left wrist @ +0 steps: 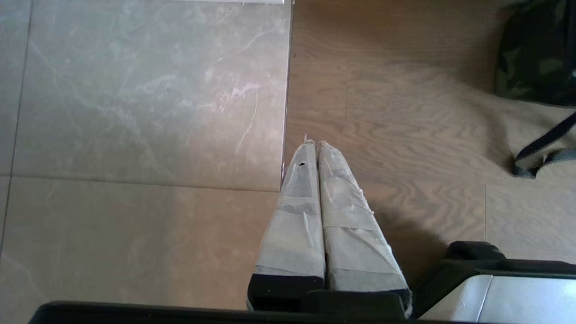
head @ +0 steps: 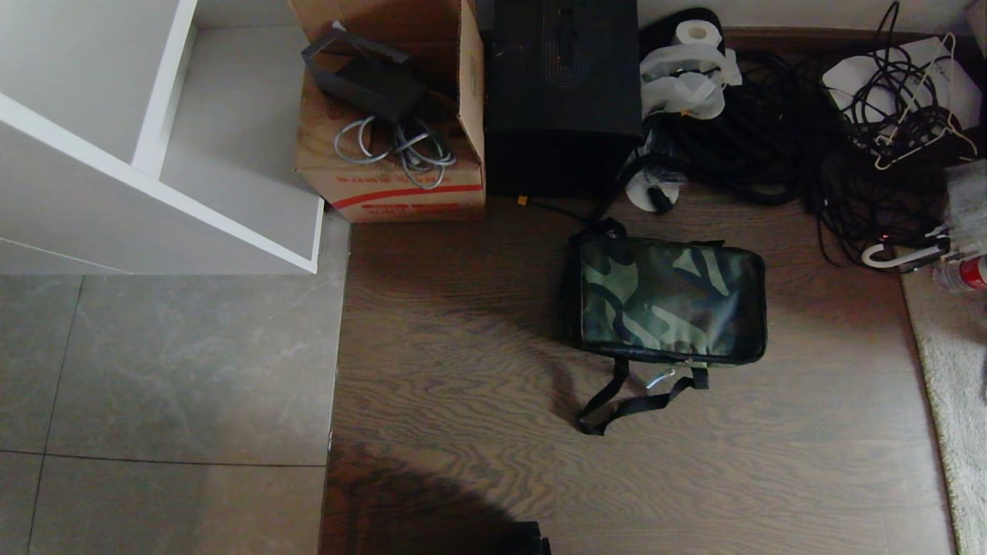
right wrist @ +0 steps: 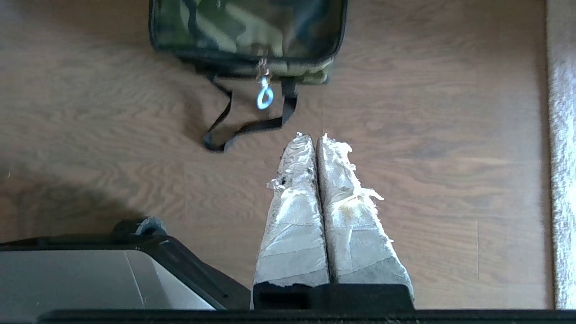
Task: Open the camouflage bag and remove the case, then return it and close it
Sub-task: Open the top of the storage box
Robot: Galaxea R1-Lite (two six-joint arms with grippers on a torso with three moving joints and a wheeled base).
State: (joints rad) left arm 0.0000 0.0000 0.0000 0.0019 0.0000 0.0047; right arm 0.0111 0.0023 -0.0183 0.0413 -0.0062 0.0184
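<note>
The camouflage bag [head: 669, 299] stands closed on the wooden floor, its black strap [head: 632, 397] trailing toward me. In the right wrist view the camouflage bag [right wrist: 247, 31] shows its zipper with a white pull [right wrist: 264, 96] hanging on the near side. My right gripper [right wrist: 315, 137] hangs shut above bare floor, short of the strap [right wrist: 245, 128], with nothing in it. My left gripper [left wrist: 315, 144] is shut too, over the seam between tile and wood, well away from the camouflage bag [left wrist: 537, 51]. The case is in plain view. Neither arm shows in the head view.
Behind the bag stand a tall plain black box [head: 563, 92] and a brown cardboard box [head: 393, 116] with cables. Tangled black cables [head: 810, 146] fill the back right. A white cabinet [head: 131, 146] stands left, a pale rug [head: 956, 385] right. My base [right wrist: 90, 279] sits near.
</note>
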